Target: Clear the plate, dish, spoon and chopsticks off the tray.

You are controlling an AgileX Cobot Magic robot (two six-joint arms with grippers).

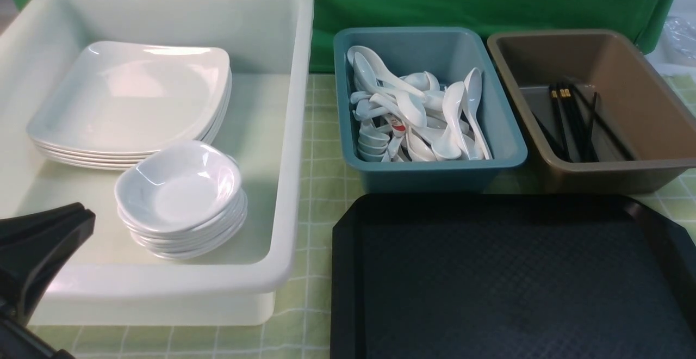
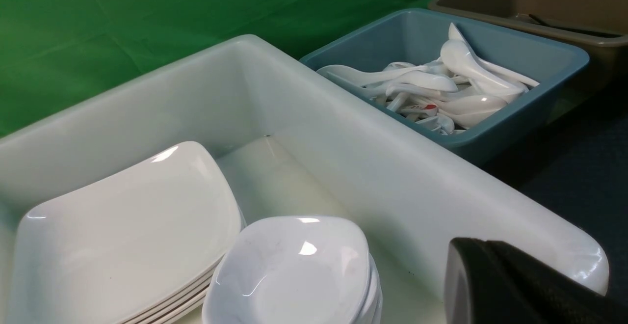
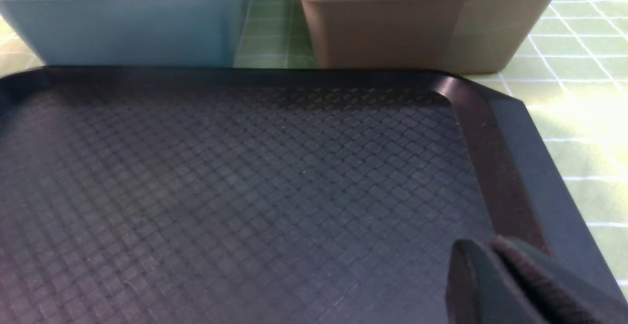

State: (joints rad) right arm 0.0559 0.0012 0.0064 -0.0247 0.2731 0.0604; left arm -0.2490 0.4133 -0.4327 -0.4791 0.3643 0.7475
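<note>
The black tray [image 1: 505, 277] lies bare at the front right, with nothing on its textured floor [image 3: 221, 191]. The plate [image 1: 130, 95] tops a stack in the white tub, and the dish [image 1: 176, 187] tops a smaller stack in front of it. A spoon [image 1: 454, 114] lies among several in the teal bin. Black chopsticks [image 1: 571, 122] rest in the brown bin. My left gripper [image 1: 81, 212] is shut and empty at the tub's near left corner, beside the dish stack [image 2: 289, 270]. My right gripper [image 3: 490, 241], fingers together and empty, hovers over the tray's right side.
The white tub [image 1: 293, 185] fills the left half of the table. The teal bin [image 1: 435, 177] and brown bin [image 1: 598, 177] stand side by side just behind the tray. A green checked cloth covers the table, and a green backdrop hangs behind.
</note>
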